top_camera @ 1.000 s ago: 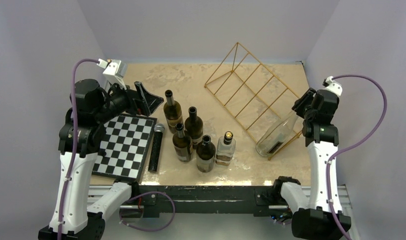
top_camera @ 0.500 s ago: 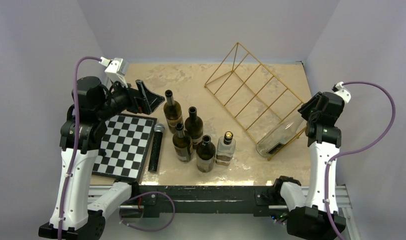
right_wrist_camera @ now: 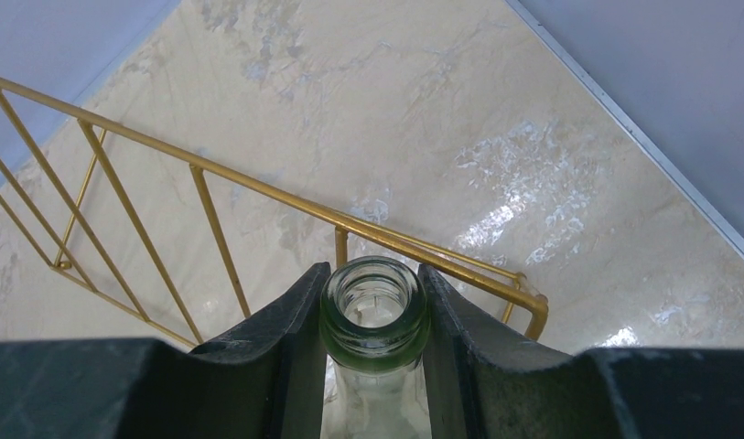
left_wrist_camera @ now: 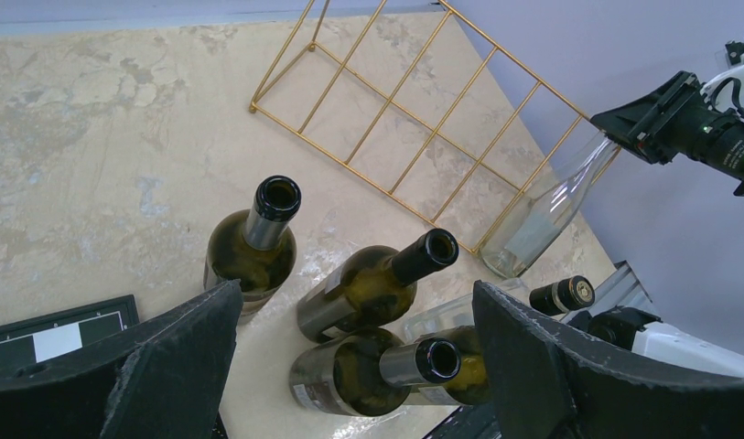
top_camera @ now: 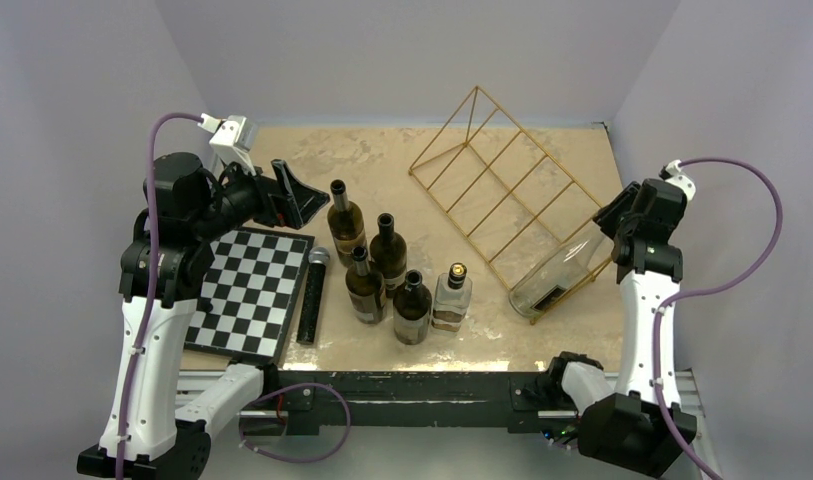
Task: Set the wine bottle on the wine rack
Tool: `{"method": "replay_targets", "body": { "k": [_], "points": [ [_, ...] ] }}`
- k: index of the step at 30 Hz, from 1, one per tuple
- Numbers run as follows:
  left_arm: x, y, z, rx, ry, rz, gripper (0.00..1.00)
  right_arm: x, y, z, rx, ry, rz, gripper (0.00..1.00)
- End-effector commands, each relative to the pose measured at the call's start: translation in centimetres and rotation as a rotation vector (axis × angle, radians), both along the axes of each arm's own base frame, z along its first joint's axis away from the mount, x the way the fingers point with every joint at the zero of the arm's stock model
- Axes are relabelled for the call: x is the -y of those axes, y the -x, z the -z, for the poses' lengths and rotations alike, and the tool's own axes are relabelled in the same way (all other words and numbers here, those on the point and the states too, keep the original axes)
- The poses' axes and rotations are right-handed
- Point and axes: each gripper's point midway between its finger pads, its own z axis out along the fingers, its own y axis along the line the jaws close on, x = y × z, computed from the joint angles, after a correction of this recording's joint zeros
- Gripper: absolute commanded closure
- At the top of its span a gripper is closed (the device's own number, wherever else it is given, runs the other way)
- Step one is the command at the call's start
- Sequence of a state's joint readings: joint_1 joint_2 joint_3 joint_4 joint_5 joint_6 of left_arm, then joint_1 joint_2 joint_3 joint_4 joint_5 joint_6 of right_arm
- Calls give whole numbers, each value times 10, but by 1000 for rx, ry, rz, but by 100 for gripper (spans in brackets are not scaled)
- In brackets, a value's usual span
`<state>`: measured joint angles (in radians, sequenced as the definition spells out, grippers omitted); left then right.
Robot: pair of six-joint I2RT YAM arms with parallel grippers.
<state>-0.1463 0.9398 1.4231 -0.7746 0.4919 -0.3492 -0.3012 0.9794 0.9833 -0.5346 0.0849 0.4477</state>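
Now right gripper point(right_wrist_camera: 372, 302) clamps clear bottle point(top_camera: 557, 270) by the neck, leaning in rack point(top_camera: 502, 185) near end, shifted slightly left since earlier; upright bottles point(top_camera: 387, 255) crowd left; left gripper point(left_wrist_camera: 359, 357) gapes wide.

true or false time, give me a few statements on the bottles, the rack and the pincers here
1. The right pincer is shut on the neck of the clear bottle. True.
2. The left pincer grips a dark bottle. False: it is open and holds nothing.
3. The clear bottle leans on the near end of the wine rack. True.
4. The chessboard lies right of the wine rack. False: it lies far left, by the left arm.
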Motion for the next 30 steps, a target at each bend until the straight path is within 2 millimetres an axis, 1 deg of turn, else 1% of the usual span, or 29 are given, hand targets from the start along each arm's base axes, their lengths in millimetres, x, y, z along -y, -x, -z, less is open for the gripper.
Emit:
{"method": "replay_targets", "body": {
  "k": [1, 3, 5, 7, 8, 12, 18, 20, 22, 26, 28, 30],
  "points": [
    [2, 3, -17, 50, 15, 9, 1, -13, -1, 8, -45, -40, -60, 70],
    [1, 3, -16, 47, 14, 7, 1, -11, -2, 9, -51, -39, -52, 66],
    [2, 2, -15, 44, 14, 8, 1, -9, -1, 11, -59, -38, -38, 60],
    [2, 1, -14, 42, 12, 8, 1, -7, -1, 12, -63, -37, -22, 51],
    [2, 1, -14, 41, 12, 6, 1, -6, -1, 13, -65, -36, -15, 49],
    [2, 0, -13, 38, 11, 6, 1, -1, 2, 12, -78, -30, 15, 46],
    [1, -1, -11, 34, 7, 0, 1, 7, 8, 7, -87, -7, 63, 40],
    [1, 0, -11, 35, 8, 3, 1, 8, 14, 1, -86, 3, 76, 37],
    [1, 0, -12, 37, 9, 3, 1, 11, 20, -8, -82, 26, 93, 31],
    [1, 0, -11, 33, 10, 4, 1, 13, 36, -35, -47, 76, 105, 18],
    [2, 0, -12, 33, 11, 7, 1, 7, 42, -52, 1, 91, 71, 15],
    [3, 0, -13, 33, 15, 13, 1, -10, 44, -70, 61, 93, -31, 13]
  ]
}}
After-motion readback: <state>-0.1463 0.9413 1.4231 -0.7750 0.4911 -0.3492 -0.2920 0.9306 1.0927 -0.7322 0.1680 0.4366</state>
